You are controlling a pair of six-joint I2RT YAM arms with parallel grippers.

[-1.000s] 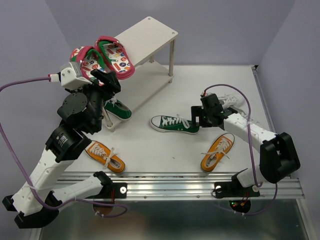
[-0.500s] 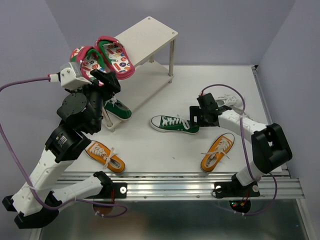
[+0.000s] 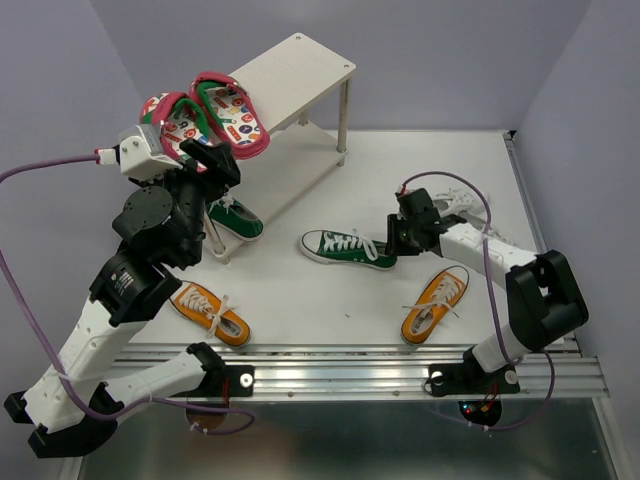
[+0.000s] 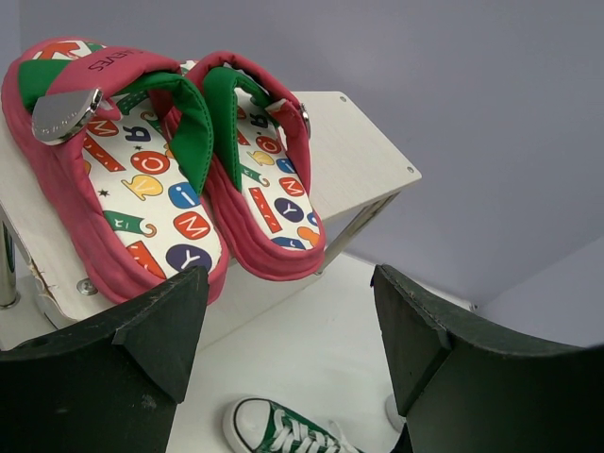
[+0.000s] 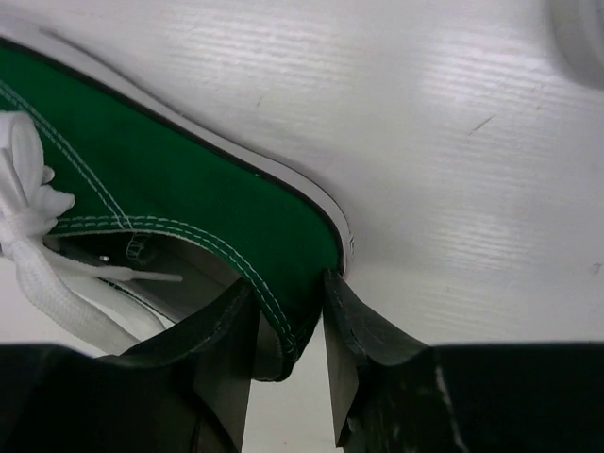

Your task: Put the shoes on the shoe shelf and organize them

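Observation:
A green sneaker [image 3: 345, 247] lies on its sole mid-table. My right gripper [image 3: 392, 243] is shut on its heel collar: in the right wrist view one finger is inside the shoe and one outside, pinching the green sneaker's [image 5: 189, 208] back edge at the gripper [image 5: 288, 321]. The pink-red flip-flops [image 3: 210, 115] rest side by side on the left end of the shoe shelf's [image 3: 295, 70] top board. My left gripper [image 3: 205, 160] hovers open just in front of them, with nothing between its fingers [image 4: 160, 321]. A second green sneaker [image 3: 236, 219] sits at the shelf's lower tier.
One orange sneaker [image 3: 210, 313] lies near the front left, another [image 3: 435, 303] near the front right. A white sneaker [image 3: 466, 205] shows partly behind my right arm. The right part of the shelf's top board [image 4: 354, 170] is bare.
My right gripper has moved in and closed on the heel of the green sneaker. The left arm has not moved.

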